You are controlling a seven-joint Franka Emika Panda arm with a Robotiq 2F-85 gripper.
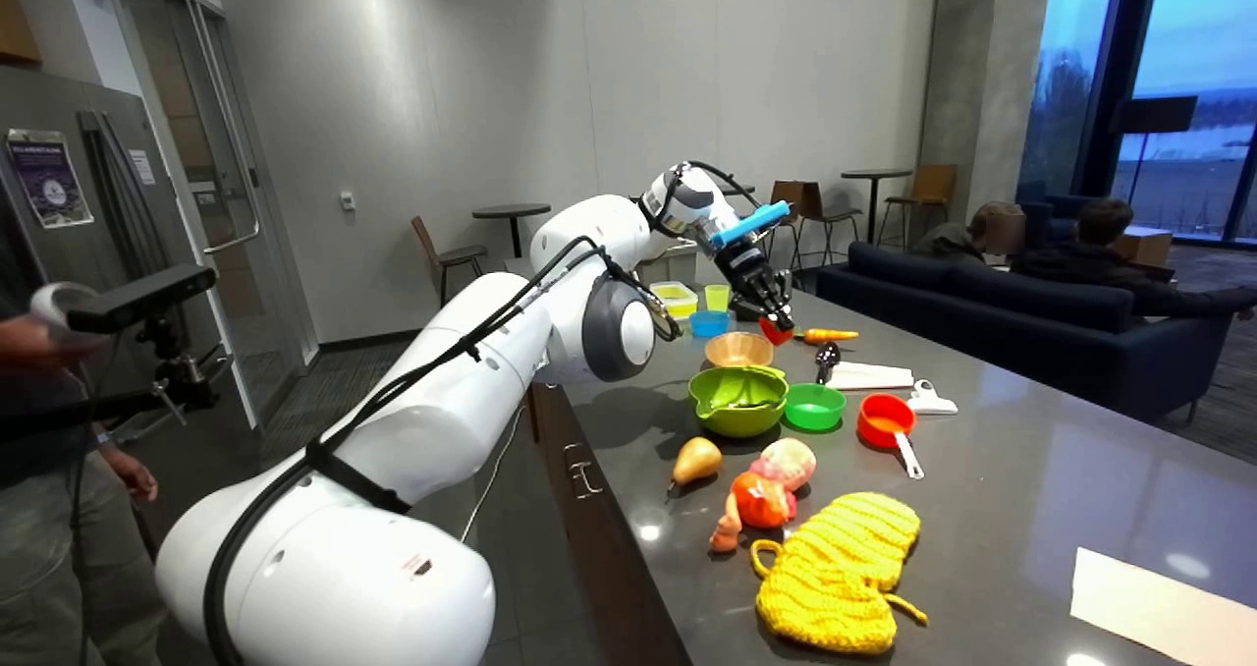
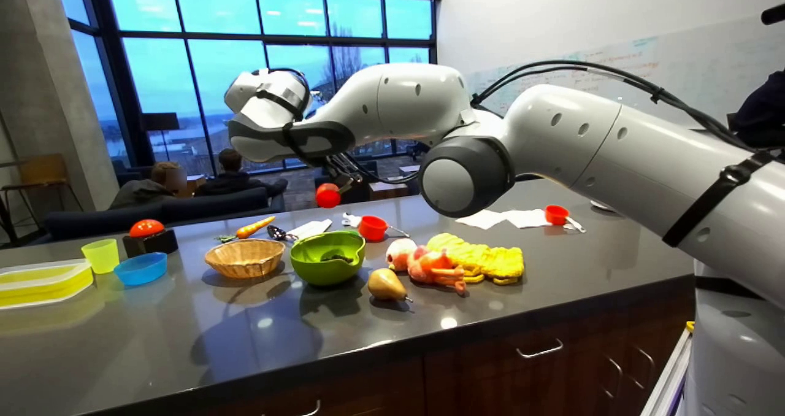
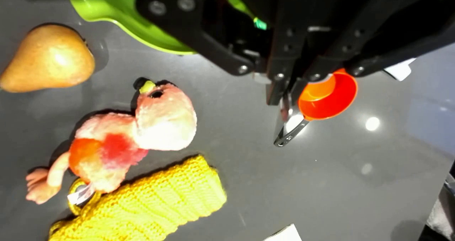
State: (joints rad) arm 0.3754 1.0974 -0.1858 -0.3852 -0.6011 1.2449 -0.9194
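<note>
While the gripper (image 3: pixel 284 97) hung above the grey counter (image 2: pixel 122 342), its jaws, quite narrow, were holding a red round object (image 2: pixel 328 196), and a green bowl (image 2: pixel 319 273) stood lower

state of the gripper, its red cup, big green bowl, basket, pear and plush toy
Gripper: shut, holding something
Red cup: held above the counter, tilt unclear
Big green bowl: upright, not empty
Basket: upright
Pear: lying on its side
Plush toy: lying on its side

Outstretched arm (image 2: pixel 417 100), clamped pincer (image 3: pixel 284 99) aslant downward.
</note>
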